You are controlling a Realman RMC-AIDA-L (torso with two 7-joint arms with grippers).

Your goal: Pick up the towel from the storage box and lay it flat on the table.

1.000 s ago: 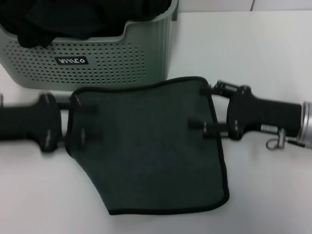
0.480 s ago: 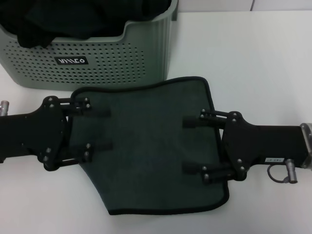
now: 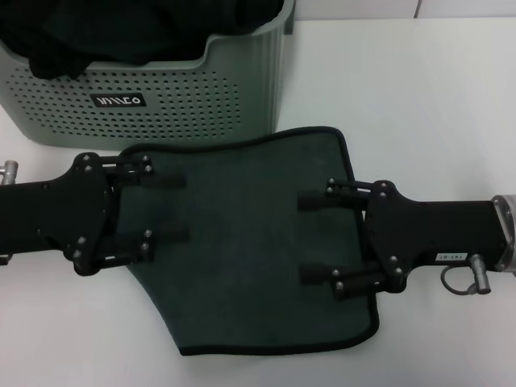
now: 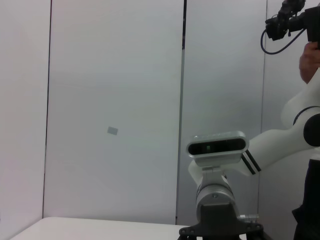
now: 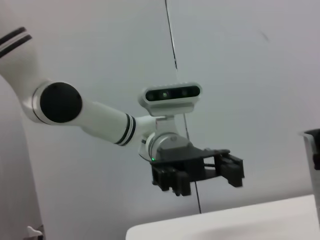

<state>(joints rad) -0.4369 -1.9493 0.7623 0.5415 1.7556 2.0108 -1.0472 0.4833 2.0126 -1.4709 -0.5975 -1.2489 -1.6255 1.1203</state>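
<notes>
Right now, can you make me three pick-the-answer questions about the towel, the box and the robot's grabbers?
1. Where is the towel?
A. inside the storage box
B. spread on the table in front of the storage box
C. hanging off the table edge

2. What colour is the towel?
A. bright red
B. white
C. dark teal-green

3. How are the two grippers?
A. both open
B. both shut
C. one missing

Answers:
1 B: it lies on the white table, just in front of the storage box.
2 C: dark teal-green with a black hem.
3 A: the left gripper and right gripper each show two spread fingers over the towel's sides.
</notes>
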